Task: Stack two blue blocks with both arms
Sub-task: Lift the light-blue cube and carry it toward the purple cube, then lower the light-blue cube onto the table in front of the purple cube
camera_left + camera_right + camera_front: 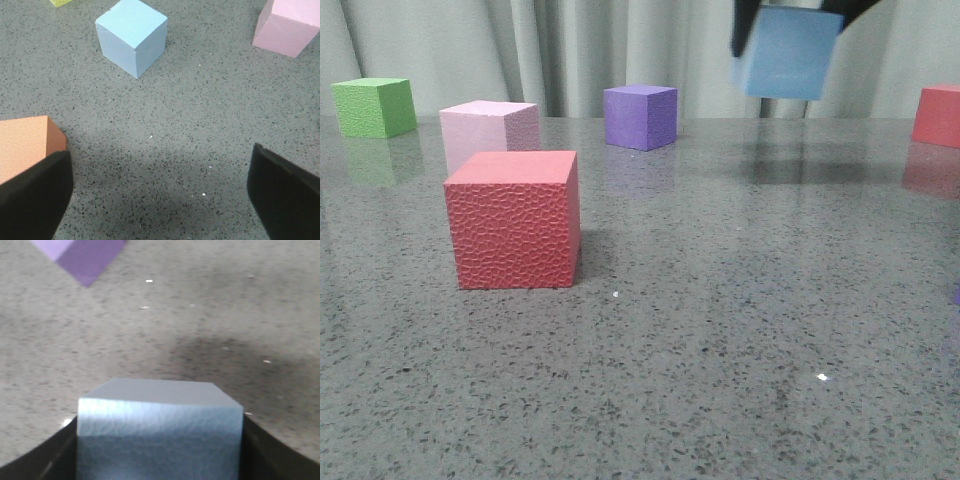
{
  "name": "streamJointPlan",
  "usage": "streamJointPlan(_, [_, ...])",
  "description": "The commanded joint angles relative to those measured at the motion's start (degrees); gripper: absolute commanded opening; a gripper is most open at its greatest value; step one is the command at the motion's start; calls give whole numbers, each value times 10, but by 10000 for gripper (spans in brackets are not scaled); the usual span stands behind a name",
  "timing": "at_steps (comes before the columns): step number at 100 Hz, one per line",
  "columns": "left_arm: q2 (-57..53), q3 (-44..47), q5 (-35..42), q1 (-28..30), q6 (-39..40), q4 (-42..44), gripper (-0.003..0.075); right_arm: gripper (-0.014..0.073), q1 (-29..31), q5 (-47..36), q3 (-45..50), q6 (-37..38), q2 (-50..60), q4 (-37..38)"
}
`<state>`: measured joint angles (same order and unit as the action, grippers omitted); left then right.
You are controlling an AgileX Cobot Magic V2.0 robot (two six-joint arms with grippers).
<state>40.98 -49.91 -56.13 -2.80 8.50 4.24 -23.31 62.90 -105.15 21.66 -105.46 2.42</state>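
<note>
While the right pincer (790, 20) hangs high above the far right part of the desk (720, 350), it is closed on one blue block (788, 65), which is clear of the surface with its shadow lying below. The right wrist view confirms it: the held block (160, 440) sits between the two dark fingers, touching both.

The second blue block (132, 36) rests on the desk, seen only in the left wrist view, ahead of the left pincer (160, 195) and somewhat off its centre line. That pincer is open, jaws well apart, holding nothing. The block is a cube, so no long axis applies; it is turned corner-on to the pincer.

Judgement: the left arm is the nearer to the resting block, and the coming move turns on setting the carried block down on the desk near the centre. I cannot tell from these views how far apart the two blocks are.

Surroundings: a red cube (513, 218) in the foreground, a pink cube (490, 130) behind it, a green cube (374, 106) far left, a purple cube (640, 116) centre rear, another red cube (937, 115) at the right edge. An orange-red cube (27, 147) sits just beside the left pincer's finger and could be knocked.
</note>
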Motion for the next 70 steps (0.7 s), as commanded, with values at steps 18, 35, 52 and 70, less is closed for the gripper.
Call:
streamJointPlan(18, [2,-20,31,2,1,2,673,340,-48,-8,-73,38,-13,5])
streamJointPlan(35, [2,-20,31,2,1,2,673,338,-68,6,-97,72,-44,22])
streamJointPlan(52, [2,-20,31,2,1,2,673,338,-75,16,-106,77,-65,22])
streamJointPlan(70, [2,-20,31,2,1,2,673,337,-75,20,-107,87,-82,22])
